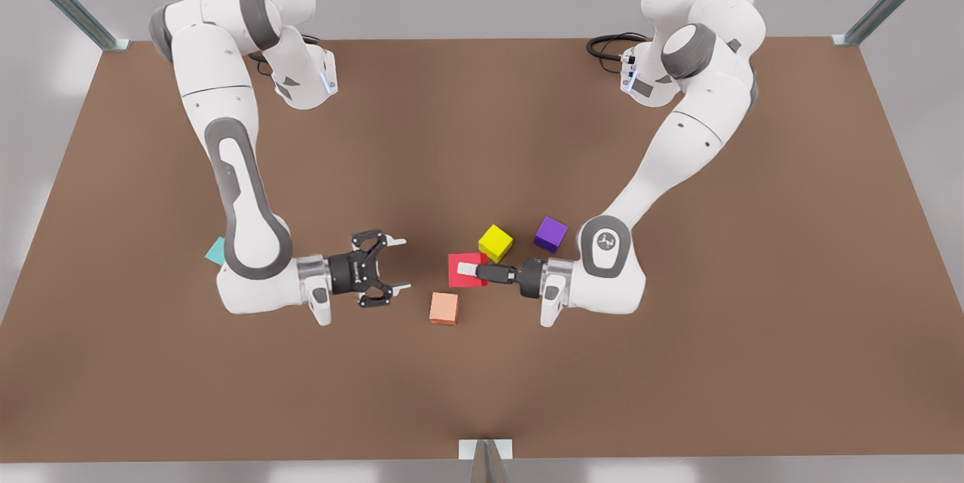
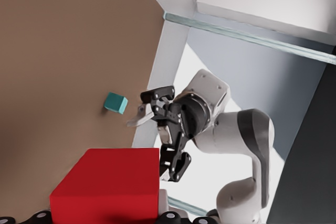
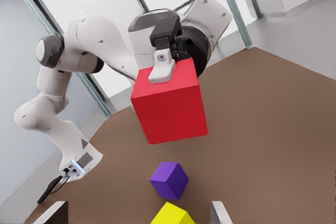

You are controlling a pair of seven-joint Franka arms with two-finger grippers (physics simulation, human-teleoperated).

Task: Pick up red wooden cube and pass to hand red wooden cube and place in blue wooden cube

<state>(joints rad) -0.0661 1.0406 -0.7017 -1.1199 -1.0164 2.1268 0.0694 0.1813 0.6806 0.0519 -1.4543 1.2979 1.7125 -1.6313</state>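
Gripping red wooden cube (image 1: 467, 270), left end effector (image 1: 473, 271), right end effector (image 1: 392, 269) agape

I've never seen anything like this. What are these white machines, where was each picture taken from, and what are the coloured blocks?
These are two simulated robot arms on a brown table. The wide picture looks down on the whole scene. The other two come from cameras on the arms' wrists. The left arm, on the wide picture's right, holds the red wooden cube in its jaws above the table. The right arm faces it with its jaws open. The blue wooden cube, yellow cube, purple cube and salmon cube lie on the table.
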